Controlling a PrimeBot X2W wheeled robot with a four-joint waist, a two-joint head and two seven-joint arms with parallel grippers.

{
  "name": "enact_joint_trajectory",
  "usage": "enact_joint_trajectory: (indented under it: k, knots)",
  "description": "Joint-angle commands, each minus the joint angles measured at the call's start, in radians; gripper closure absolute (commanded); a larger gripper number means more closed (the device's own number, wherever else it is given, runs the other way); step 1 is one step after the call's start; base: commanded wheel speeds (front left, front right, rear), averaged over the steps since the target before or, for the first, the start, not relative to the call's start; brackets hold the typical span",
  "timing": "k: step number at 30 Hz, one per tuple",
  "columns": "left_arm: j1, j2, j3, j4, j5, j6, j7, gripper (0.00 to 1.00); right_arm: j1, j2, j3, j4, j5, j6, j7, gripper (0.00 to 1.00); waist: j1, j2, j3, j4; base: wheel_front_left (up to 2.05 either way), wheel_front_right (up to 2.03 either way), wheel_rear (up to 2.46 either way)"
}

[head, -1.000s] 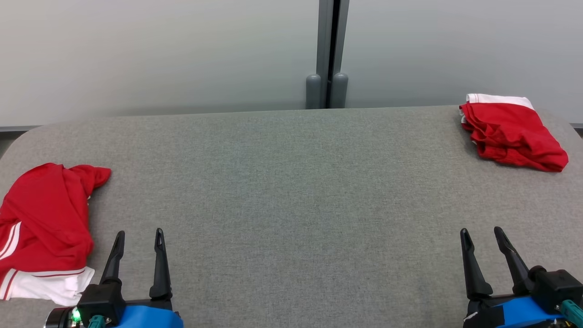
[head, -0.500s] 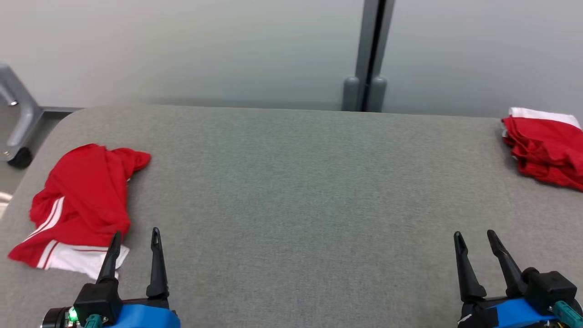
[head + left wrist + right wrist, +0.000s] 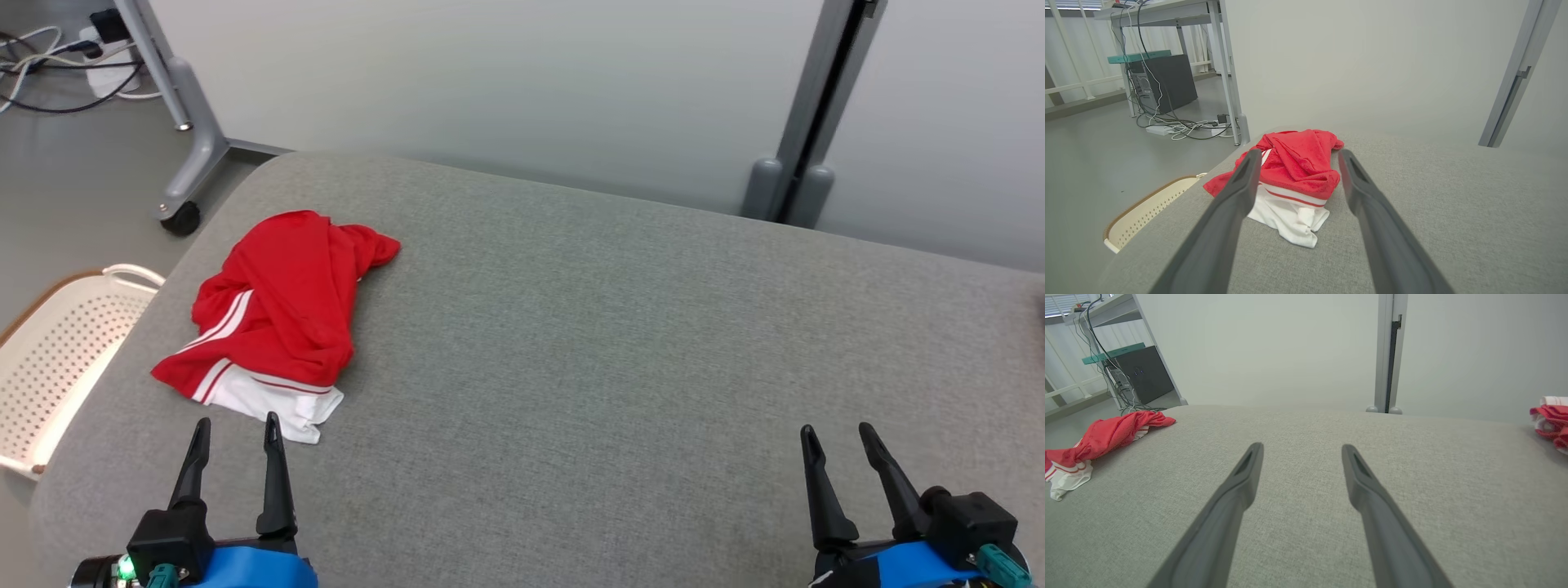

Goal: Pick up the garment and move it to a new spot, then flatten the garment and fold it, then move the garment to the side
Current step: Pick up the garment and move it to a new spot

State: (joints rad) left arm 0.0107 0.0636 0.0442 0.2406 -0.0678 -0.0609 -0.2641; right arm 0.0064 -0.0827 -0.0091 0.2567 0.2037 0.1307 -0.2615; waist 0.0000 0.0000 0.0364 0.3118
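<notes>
A crumpled red garment [image 3: 282, 302] with white stripes and a white edge lies near the left end of the grey table [image 3: 588, 343]. It also appears in the left wrist view as the garment [image 3: 1294, 163], straight ahead between the fingers, and at the far left of the right wrist view as the garment [image 3: 1106, 435]. My left gripper [image 3: 235, 429] stands open just short of the garment's white edge, holding nothing. My right gripper [image 3: 834, 437] stands open over bare table at the lower right, far from the garment. In its own view the right gripper [image 3: 1301, 451] points across the table.
A second red and white garment [image 3: 1551, 420], folded, lies at the table's far right end. A cream perforated basket [image 3: 57, 359] stands on the floor left of the table. A wheeled grey stand leg [image 3: 184, 155] and cables [image 3: 1180, 128] lie beyond the table's left corner.
The head camera has turned left: the crumpled garment now sits nearer the picture's centre, the folded one has left the view, and the basket has come in. Both grippers stay open.
</notes>
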Motion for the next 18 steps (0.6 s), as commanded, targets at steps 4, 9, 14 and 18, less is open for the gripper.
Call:
enact_joint_trajectory:
  k: [4,9,14,18]
  knots:
    - [0.008,0.003,0.002,0.003,0.006,0.004,0.000,0.00,0.000,0.007,0.007,0.010,0.006,0.000,-0.005,0.00,0.0000,0.0000,0.008,0.056,0.00,0.00,0.00]
    - [0.018,0.002,0.011,0.007,0.002,0.007,0.000,0.00,0.005,0.015,0.020,0.023,0.008,0.000,-0.005,0.00,0.0000,0.0000,0.000,0.096,0.00,0.00,0.00]
    - [0.026,0.007,0.020,0.016,-0.002,0.001,0.000,0.00,0.010,0.021,0.027,0.031,0.009,0.000,-0.005,0.00,0.0000,0.0000,-0.010,0.117,0.00,0.00,0.00]
    - [0.032,0.009,0.025,0.018,0.003,0.006,0.000,0.00,0.012,0.023,0.032,0.036,0.010,0.000,-0.005,0.00,0.0000,0.0000,-0.017,0.124,0.00,0.00,0.00]
